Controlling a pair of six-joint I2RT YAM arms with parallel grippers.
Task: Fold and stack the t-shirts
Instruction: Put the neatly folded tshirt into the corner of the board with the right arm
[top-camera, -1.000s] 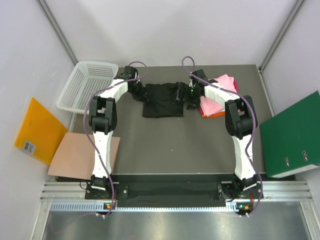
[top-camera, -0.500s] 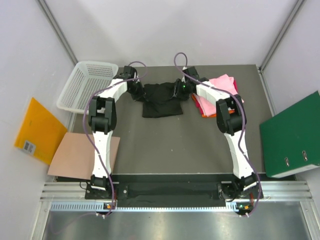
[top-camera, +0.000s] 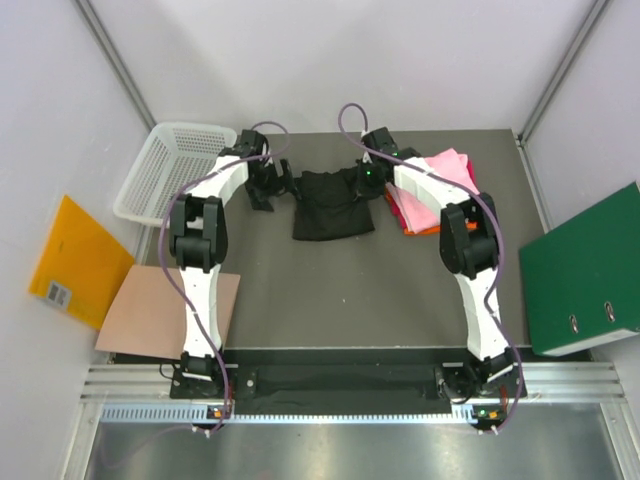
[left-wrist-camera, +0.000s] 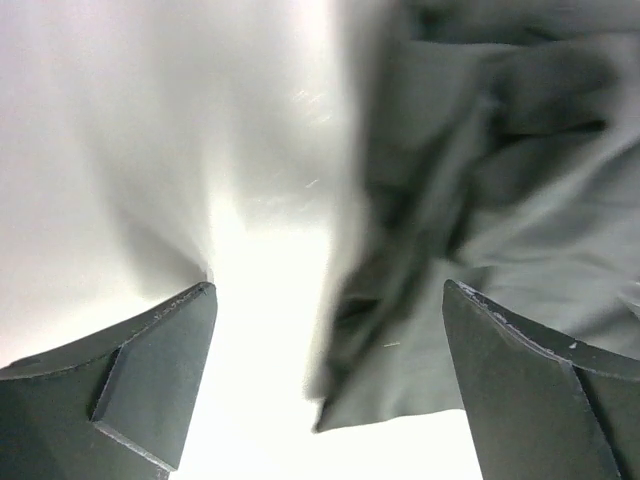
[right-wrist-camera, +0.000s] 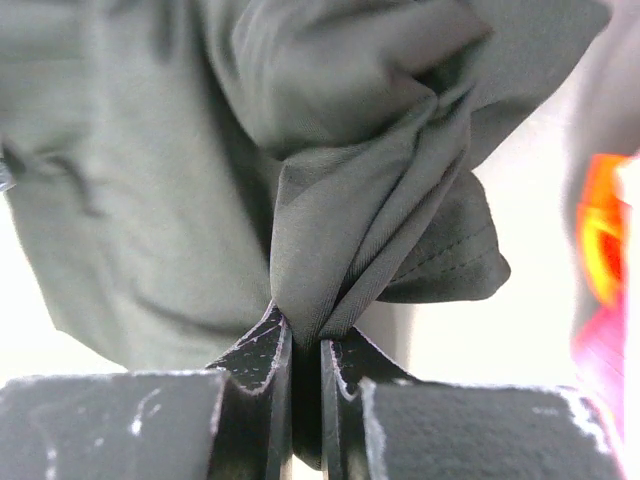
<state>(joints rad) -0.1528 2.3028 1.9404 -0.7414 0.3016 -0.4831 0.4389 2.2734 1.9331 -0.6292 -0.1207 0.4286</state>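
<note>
A black t-shirt (top-camera: 333, 204) lies partly folded at the back middle of the table. My right gripper (top-camera: 364, 181) is shut on a bunched fold of that black t-shirt (right-wrist-camera: 330, 260) at its right edge. Just off the shirt's left edge, my left gripper (top-camera: 272, 184) stands open. In the left wrist view the shirt's edge (left-wrist-camera: 470, 250) lies ahead between the spread fingers (left-wrist-camera: 160, 370), and nothing is pinched. A stack of folded t-shirts (top-camera: 436, 190), pink on top with orange and red edges showing, sits to the right of the right gripper.
A white mesh basket (top-camera: 175, 168) stands at the back left corner. A brown sheet (top-camera: 160, 312) lies over the table's left edge, with a yellow envelope (top-camera: 75, 258) beyond it. A green folder (top-camera: 585, 270) rests off the right side.
The left gripper has let go of the black t-shirt and opened, shifting slightly left. The right gripper closed on a fold at the shirt's right edge. The shirt shifted a little right.
</note>
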